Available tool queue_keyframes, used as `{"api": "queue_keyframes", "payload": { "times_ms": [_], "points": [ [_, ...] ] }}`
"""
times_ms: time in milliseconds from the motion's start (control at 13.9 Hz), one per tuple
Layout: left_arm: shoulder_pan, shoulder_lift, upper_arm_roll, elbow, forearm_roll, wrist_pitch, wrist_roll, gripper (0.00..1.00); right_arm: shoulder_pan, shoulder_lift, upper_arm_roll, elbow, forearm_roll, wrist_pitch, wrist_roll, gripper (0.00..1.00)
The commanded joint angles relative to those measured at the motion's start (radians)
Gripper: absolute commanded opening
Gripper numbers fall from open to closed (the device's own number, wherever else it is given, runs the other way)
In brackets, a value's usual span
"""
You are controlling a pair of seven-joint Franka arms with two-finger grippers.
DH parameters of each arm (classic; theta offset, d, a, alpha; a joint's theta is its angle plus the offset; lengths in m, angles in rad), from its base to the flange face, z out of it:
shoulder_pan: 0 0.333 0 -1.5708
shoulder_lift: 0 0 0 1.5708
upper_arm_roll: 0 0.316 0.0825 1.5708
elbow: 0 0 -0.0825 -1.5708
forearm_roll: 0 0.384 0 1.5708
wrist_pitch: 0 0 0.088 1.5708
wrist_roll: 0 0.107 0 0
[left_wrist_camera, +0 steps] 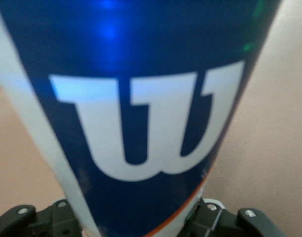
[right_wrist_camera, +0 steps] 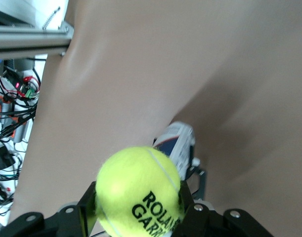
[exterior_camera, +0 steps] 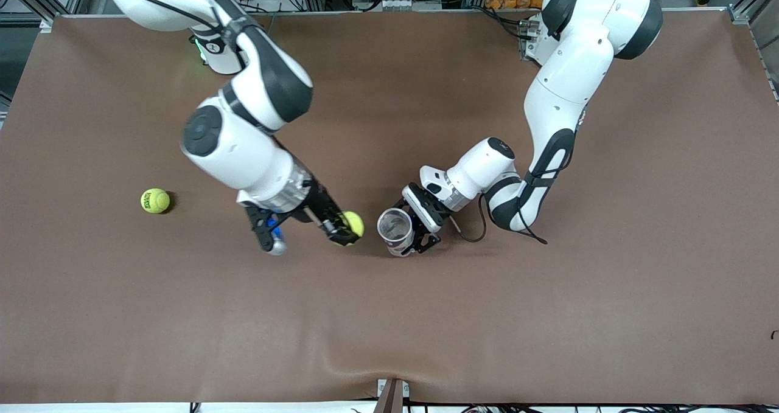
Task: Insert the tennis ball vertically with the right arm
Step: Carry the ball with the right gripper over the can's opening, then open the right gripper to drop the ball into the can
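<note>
Two tennis balls: one (exterior_camera: pixel 354 223) in right claw (exterior_camera: pixel 344 233); one (exterior_camera: pixel 155 201) on table (exterior_camera: pixel 548 309); one can (exterior_camera: pixel 394 228).

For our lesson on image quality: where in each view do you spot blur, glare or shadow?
Left wrist view: the blue-and-white can fills the frame, soft and out of focus, with a glare streak near its top. Right wrist view: the yellow-green tennis ball looks sharp; soft shadow crosses the brown table. Front view: even light, faint shadows under the arms.
</note>
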Motion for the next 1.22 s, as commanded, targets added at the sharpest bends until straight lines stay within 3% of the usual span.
{"api": "queue_keyframes", "payload": {
  "times_ms": [0, 432, 503, 575, 647, 719, 863, 1151],
  "points": [
    [0.019, 0.012, -0.014, 0.011, 0.037, 0.004, -0.001, 0.74, 0.064, 0.103, -0.018, 0.139, -0.020, 0.002, 0.085, 0.13],
    [0.020, 0.010, -0.014, 0.009, 0.037, 0.004, -0.001, 0.75, 0.111, 0.131, -0.027, 0.136, -0.040, 0.012, 0.110, 0.16],
    [0.020, 0.010, -0.014, 0.009, 0.037, 0.004, -0.001, 0.75, 0.115, 0.136, -0.027, 0.136, -0.040, 0.012, 0.110, 0.32],
    [0.020, 0.010, -0.014, 0.009, 0.037, 0.004, -0.001, 0.76, 0.120, 0.142, -0.027, 0.136, -0.040, 0.016, 0.110, 0.34],
    [0.020, 0.012, -0.014, 0.009, 0.037, 0.004, -0.001, 0.76, 0.121, 0.143, -0.027, 0.135, -0.040, 0.030, 0.110, 0.59],
    [0.020, 0.010, -0.014, 0.009, 0.037, 0.004, -0.001, 0.76, 0.121, 0.145, -0.029, 0.135, -0.043, 0.035, 0.107, 1.00],
    [0.022, 0.010, -0.014, 0.007, 0.037, 0.004, -0.002, 0.76, 0.135, 0.148, -0.029, 0.136, -0.111, 0.036, 0.107, 1.00],
    [0.026, 0.012, -0.014, 0.007, 0.037, 0.004, -0.001, 0.76, 0.131, 0.136, -0.026, 0.145, -0.112, 0.013, 0.107, 1.00]
  ]
}}
